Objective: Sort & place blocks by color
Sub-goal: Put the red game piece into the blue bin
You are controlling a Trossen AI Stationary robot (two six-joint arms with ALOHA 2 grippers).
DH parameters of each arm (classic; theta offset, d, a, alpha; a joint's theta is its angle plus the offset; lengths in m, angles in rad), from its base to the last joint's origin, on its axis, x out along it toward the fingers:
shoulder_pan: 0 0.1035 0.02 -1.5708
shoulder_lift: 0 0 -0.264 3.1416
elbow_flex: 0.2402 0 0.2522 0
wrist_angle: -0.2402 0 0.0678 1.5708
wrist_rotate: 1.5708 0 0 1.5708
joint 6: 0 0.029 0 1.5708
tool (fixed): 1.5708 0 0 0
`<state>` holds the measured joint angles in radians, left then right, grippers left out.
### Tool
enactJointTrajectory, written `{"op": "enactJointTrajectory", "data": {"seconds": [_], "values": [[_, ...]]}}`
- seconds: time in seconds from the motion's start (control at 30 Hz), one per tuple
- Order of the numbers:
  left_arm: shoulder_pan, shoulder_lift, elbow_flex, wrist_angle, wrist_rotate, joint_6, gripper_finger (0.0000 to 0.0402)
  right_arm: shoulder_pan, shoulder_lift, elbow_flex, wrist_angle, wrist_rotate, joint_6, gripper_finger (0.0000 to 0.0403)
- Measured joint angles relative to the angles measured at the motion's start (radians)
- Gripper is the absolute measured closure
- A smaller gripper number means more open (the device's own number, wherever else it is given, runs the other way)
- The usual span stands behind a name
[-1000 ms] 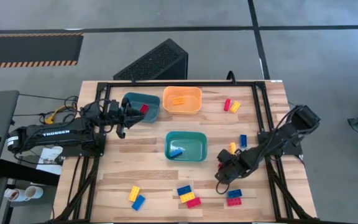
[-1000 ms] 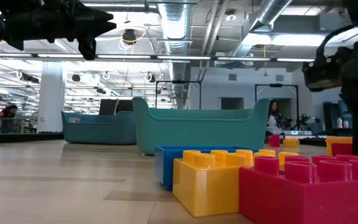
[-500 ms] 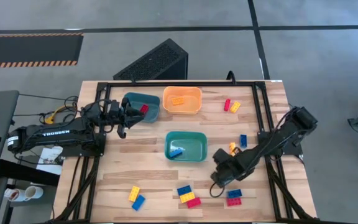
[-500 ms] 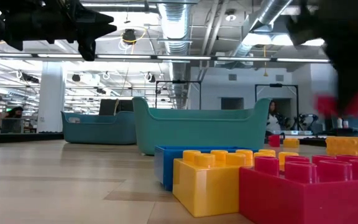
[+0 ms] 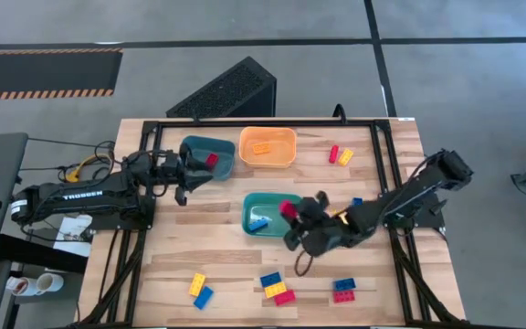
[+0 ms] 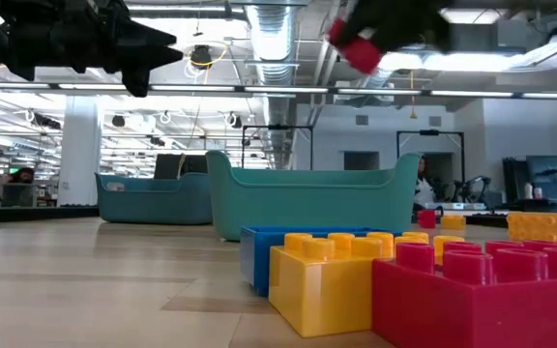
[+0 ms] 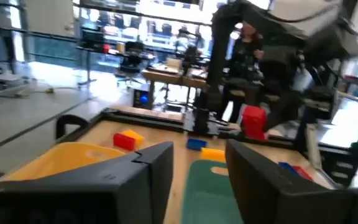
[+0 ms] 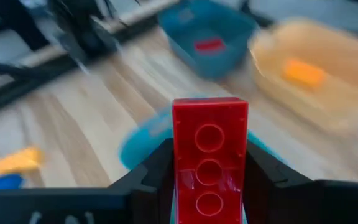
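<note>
High view: wooden slatted table (image 5: 181,256) in a black frame. Left claw (image 5: 193,174) at centre left, over the near rim of a dark teal rectangular plastic tray (image 5: 219,164) holding one red brick; fingers apart, nothing seen between them. Beside it, top centre, an orange translucent plastic tray (image 5: 281,157) with an orange-yellow brick inside. At centre, a lighter teal plastic tray (image 5: 261,203) holding a blue brick. Right claw (image 5: 292,216) over that tray's right edge, pinching a small red studded plastic brick (image 5: 288,209). Loose red, yellow and blue studded bricks (image 5: 277,291) scattered along the bottom edge, with more at upper right.

Low view: red brick (image 6: 357,48) aloft at top centre in the blurred dark right claw. Left claw (image 6: 159,42) at upper left, raised above the table. Lighter teal tray (image 6: 312,203) mid-frame, dark teal one (image 6: 148,198) behind to its left. Yellow, red and blue bricks (image 6: 322,285) large in the lower right foreground.

Left wrist view: own two dark fingers (image 7: 157,171) spread, empty. Red brick (image 7: 253,121) beyond, centre right, in the other arm's grip.

Right wrist view: red brick (image 8: 209,158) upright at centre, clamped between the two dark fingers (image 8: 151,171), above the lighter teal tray (image 8: 135,146).
</note>
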<state>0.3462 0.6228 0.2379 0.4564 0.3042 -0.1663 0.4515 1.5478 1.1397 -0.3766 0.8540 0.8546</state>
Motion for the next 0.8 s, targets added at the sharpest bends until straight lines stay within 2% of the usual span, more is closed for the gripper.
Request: {"op": "enactJointTrajectory", "data": {"seconds": [0.17,0.27,0.4,0.53,0.8], "values": [[-0.027,0.007,0.001,0.018,0.062,-0.002,0.0194,-0.107,0.050,-0.003,0.349,-0.094,-0.323,0.0248],[-0.049,0.016,0.000,0.028,0.081,0.005,0.0164,-0.168,0.084,0.001,0.618,-0.196,-0.486,0.0244],[-0.076,0.034,0.000,0.082,0.124,-0.010,0.0141,-0.241,0.156,0.003,0.967,-0.408,-0.648,0.0253],[-0.095,0.051,0.001,0.111,0.146,-0.034,0.0131,-0.299,0.226,0.002,1.149,-0.513,-0.669,0.0256],[-0.099,0.114,0.000,0.173,0.132,-0.082,0.0129,-0.364,0.366,0.024,1.390,-0.567,-0.634,0.0245]]}}
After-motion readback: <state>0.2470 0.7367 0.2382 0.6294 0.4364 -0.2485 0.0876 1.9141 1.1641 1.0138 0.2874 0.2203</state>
